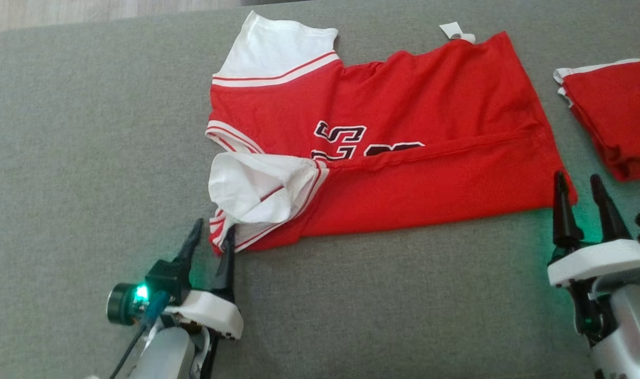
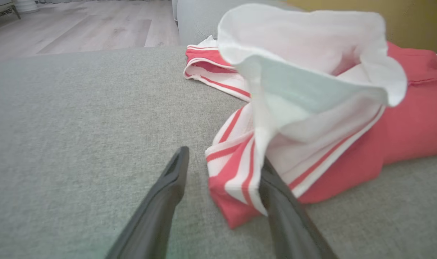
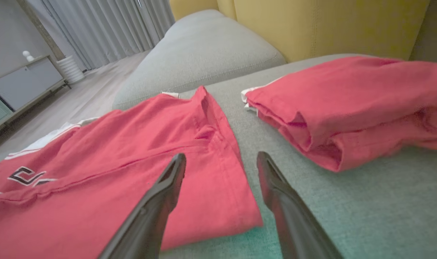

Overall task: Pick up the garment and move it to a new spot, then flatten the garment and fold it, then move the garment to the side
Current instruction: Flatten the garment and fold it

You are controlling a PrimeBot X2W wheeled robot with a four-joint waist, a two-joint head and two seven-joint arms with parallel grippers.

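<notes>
Garment (image 1: 414,158) sits mid-frame in the head view: a red jersey with its lower flap folded over, on the grey cushion (image 1: 88,158). The fold half hides the black lettering (image 1: 341,134); we can't read it. The lower white sleeve (image 1: 251,189) is bunched up and blocks much of the left wrist view. The second red piece (image 1: 614,116) is cut off at the right edge.

Count: two red garments, two white sleeves, one white label (image 1: 456,30).

Left gripper (image 1: 213,229) is released, one finger touching the striped corner. Right gripper (image 1: 578,179) is released, fingers either side of the lower right corner.

Home living room: grey sofa (image 3: 211,46), curtains (image 3: 107,28), sideboard (image 3: 27,82)
</notes>
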